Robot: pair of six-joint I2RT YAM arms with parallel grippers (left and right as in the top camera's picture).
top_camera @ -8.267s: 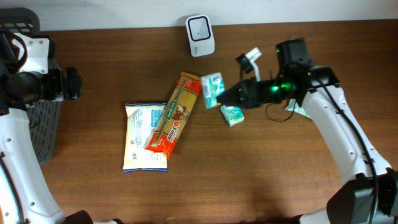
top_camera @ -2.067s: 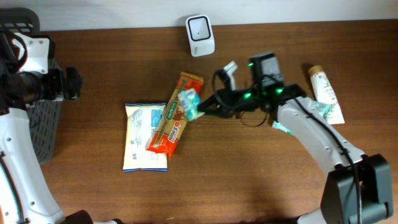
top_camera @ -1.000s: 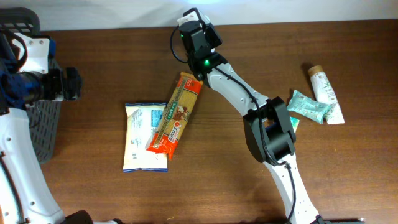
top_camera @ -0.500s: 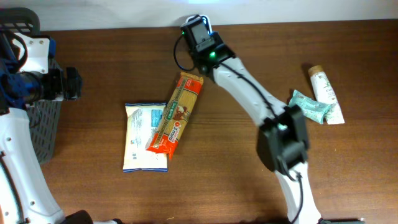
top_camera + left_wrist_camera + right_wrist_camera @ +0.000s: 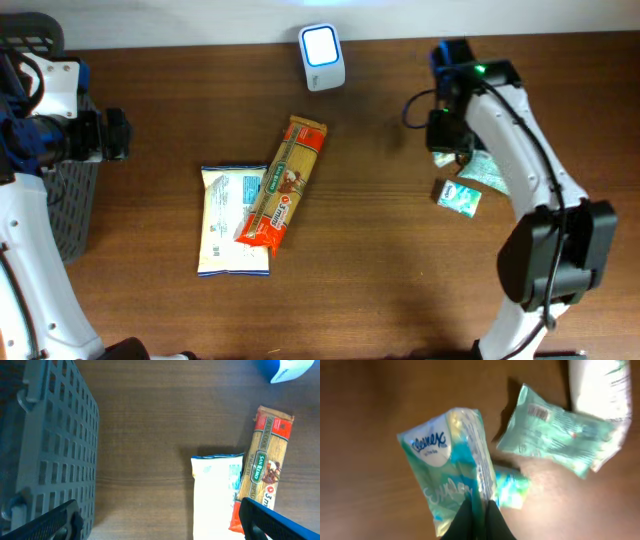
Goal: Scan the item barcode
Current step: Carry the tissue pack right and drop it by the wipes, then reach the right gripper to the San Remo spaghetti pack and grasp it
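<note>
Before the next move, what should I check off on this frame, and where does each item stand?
1. Kleenex pack pinched in the jaws of the right gripper: ok.
2. Barcode on the held pack facing out: cannot tell; none shows.
3. Scanner lit and uncovered: ok.
4. Held pack in front of the scanner: not ok; it is far off to the side, by the loose teal pack.
5. Left gripper open, beside the basket, away from the scanner: ok.
</note>
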